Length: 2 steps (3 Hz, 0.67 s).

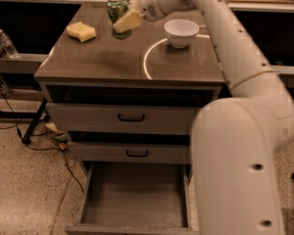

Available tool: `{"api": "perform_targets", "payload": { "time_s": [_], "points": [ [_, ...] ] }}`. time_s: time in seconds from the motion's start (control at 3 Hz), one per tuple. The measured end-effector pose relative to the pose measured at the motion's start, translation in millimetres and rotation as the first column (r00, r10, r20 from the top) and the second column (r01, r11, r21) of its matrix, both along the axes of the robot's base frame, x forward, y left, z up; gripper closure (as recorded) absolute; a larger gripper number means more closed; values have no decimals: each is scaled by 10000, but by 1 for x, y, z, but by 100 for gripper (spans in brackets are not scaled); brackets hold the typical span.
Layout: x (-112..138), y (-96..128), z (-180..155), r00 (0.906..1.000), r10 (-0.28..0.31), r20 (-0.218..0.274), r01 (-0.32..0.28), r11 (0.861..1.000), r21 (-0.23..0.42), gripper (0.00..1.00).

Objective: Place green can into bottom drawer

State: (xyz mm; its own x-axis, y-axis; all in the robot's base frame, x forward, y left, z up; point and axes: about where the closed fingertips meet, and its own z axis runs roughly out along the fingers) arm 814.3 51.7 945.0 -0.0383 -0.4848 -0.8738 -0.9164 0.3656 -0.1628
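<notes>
Green can, a slim drink tin with a dark speckled body and a silver top rim, hangs upright over the far left part of the table top, caught in the tool. The tool is closed around it. One tan pad lies slantwise across the near side of the green can, touching it, while the other pad is hidden behind the can. The can's base hangs clear of the table.

From the tool, the white round-jointed robot arm runs to the right across the back of the table. It then bends down the right side of the view, where its thick lower link covers the right ends of the drawers.

A small white ceramic bowl stands just right of the tool, apart from the can, on the upper edge of a thin bright ring marked on the table. A yellow sponge block lies left of the can, near it but not touching.

The brown-topped grey wooden table carries three drawers in its front. The top shallow drawer and the middle shallow drawer each bear a black handle. Beneath them the bottom drawer, deep and grey, stands pulled well out, its wide flat floor showing.

A clear plastic water bottle stands on a ledge at the far left. Dark cables trail over the speckled floor beside the table.
</notes>
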Motion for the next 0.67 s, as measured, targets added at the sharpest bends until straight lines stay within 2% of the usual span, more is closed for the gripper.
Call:
{"api": "perform_targets", "payload": {
  "time_s": [0.33,0.67],
  "points": [
    [-62,-67,-5,9934,-415,-1071,350,9975,-611,100],
    [-60,-53,-24,9915,-174,-1286,87,9976,-680,100]
  ]
}}
